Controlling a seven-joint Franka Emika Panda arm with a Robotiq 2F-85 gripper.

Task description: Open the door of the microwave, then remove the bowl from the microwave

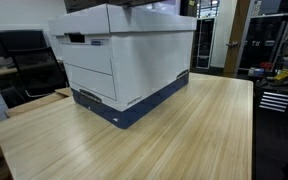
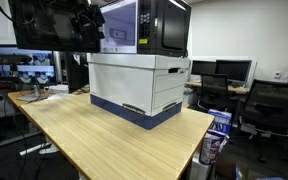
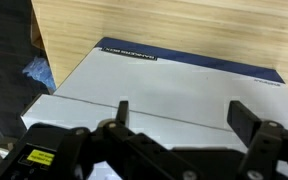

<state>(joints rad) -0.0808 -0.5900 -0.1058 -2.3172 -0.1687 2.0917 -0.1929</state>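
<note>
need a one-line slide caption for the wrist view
Wrist view: open gripper facing the white box with a blue edge, which sits on the wooden table.

A big light wooden table (image 1: 194, 130) fills the middle of the room in both exterior views. In an exterior view, a black chair (image 1: 39, 72) and a dark screen (image 1: 19, 40) sit at 9 o'clock, and dark shelves (image 1: 274, 100) stand at 3 o'clock. In an exterior view, desk chairs (image 2: 274, 105) and monitors (image 2: 229, 70) stand at 3 o'clock, under a white wall (image 2: 249, 30).
</note>
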